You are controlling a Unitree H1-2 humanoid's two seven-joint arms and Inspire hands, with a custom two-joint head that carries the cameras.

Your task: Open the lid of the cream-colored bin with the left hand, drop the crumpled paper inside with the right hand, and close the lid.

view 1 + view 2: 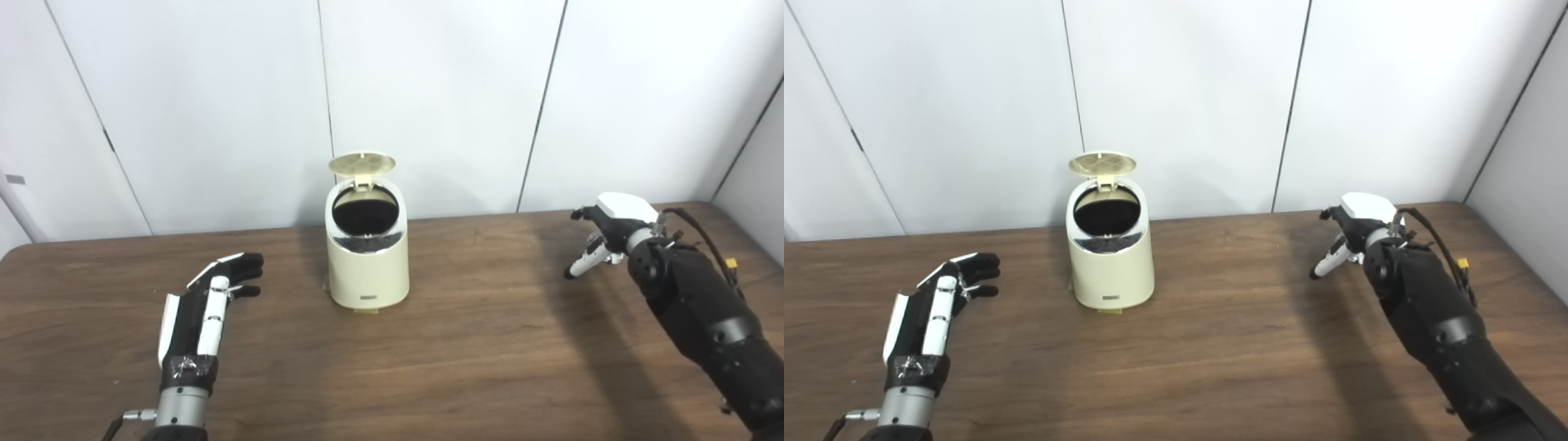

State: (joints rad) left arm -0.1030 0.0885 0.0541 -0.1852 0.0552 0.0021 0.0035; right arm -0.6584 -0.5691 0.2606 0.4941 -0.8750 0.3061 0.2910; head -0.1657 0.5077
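We see the brown counter carrying a cream bin near its back edge, its lid standing upright. Our left hand lies released, well apart; our right hand hovers empty, fingers spread.

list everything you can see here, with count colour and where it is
bin: 1, cream, table centre toward the back
lid: 1, cream, hinged upright at the bin's rear, open
table: 1, dark brown wood, fills the lower picture
wall panels: several, white, behind the table
crumpled paper: 1, silvery, under the right hand
left hand: 1, black and white, left of the bin, open, empty
right hand: 1, black and white, right of the bin, lowered, fingers apart, empty
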